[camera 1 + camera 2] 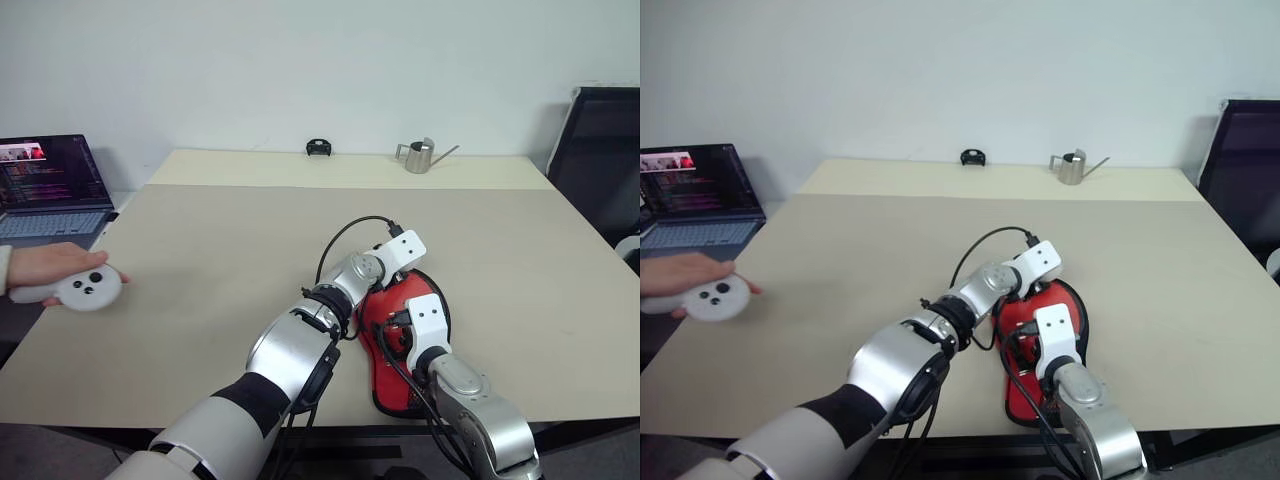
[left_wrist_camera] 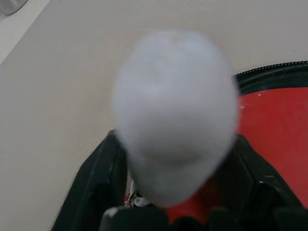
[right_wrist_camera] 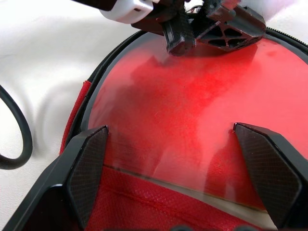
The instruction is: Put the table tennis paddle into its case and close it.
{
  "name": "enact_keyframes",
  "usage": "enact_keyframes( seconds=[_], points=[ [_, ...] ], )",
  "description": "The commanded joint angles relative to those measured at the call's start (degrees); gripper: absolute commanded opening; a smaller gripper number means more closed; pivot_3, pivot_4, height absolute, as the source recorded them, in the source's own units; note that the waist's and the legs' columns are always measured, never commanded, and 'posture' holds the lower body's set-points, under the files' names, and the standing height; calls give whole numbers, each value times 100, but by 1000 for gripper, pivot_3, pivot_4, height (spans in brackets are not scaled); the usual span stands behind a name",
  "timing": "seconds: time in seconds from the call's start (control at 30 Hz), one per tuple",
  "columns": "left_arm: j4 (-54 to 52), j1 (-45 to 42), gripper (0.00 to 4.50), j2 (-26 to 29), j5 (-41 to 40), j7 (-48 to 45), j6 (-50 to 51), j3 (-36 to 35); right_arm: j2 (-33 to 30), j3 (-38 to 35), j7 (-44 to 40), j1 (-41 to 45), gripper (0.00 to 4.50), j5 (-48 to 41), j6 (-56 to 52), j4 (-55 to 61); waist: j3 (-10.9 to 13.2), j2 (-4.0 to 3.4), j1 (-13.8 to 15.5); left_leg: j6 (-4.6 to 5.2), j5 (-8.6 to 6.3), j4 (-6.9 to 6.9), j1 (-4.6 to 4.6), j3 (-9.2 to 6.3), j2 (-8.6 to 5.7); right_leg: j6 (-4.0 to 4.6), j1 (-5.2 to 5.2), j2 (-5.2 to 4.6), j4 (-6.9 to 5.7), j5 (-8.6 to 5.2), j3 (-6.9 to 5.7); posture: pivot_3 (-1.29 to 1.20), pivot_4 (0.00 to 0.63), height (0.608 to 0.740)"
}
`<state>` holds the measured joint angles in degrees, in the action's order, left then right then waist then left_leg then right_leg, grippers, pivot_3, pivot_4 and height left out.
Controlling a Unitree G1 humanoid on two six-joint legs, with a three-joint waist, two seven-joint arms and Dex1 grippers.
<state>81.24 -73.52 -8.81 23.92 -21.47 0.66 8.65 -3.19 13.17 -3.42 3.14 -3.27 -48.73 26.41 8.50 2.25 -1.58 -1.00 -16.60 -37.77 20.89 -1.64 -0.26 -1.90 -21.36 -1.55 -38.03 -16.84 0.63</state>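
The case (image 1: 392, 388) lies open near the table's front edge, red inside with a black zip rim. The table tennis paddle (image 3: 192, 101) rests in it, its smooth red blade and pale edge showing. Its handle is hidden. My left gripper (image 3: 204, 31) reaches across to the case's far end. Its fingers stand apart, with the white pom-pom pull (image 2: 175, 115) loose between them. My right gripper (image 3: 168, 129) hovers open just above the blade, holding nothing.
At the table's left edge a person's hand holds a white controller (image 1: 88, 288), with a laptop (image 1: 50, 190) behind it. A metal watering can (image 1: 420, 155) and a small black object (image 1: 319, 148) stand at the back. A dark chair (image 1: 600, 160) is at the right.
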Motion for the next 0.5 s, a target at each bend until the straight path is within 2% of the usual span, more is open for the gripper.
enact_keyframes(
  seconds=[0.03, 0.23, 0.4, 0.5],
  points=[
    [-185, -36, 2983, -177, -71, -222, -173, -20, -23, 222, -149, -194, 4500, -39, -551, -1032, -3, 5, -23, 0, 0, 0, -1, 1, 0, 0, 0, 0, 0, 0, 1, 0, 150, 740],
    [-248, -172, 2983, 225, -244, -370, -454, -174, -94, 141, -331, 226, 4500, -38, -351, -1507, -4, 4, -39, 0, 1, -3, -12, 3, 7, -1, 3, 11, -5, 1, 9, 0, 150, 740],
    [-317, -264, 2983, 800, -375, -476, -730, -305, -233, 41, -558, 519, 4500, -28, -150, -1872, -5, 2, -70, 0, 1, -4, -17, 9, 16, -2, 2, 20, -9, 3, 17, 0, 150, 740],
    [-391, -250, 2983, 1325, -576, -733, -880, -453, -323, -54, -674, 653, 4500, -31, -80, -2012, -4, 2, -69, 0, 1, -4, -15, 8, 16, -2, 1, 20, -8, 4, 17, 0, 150, 740]
  ],
)
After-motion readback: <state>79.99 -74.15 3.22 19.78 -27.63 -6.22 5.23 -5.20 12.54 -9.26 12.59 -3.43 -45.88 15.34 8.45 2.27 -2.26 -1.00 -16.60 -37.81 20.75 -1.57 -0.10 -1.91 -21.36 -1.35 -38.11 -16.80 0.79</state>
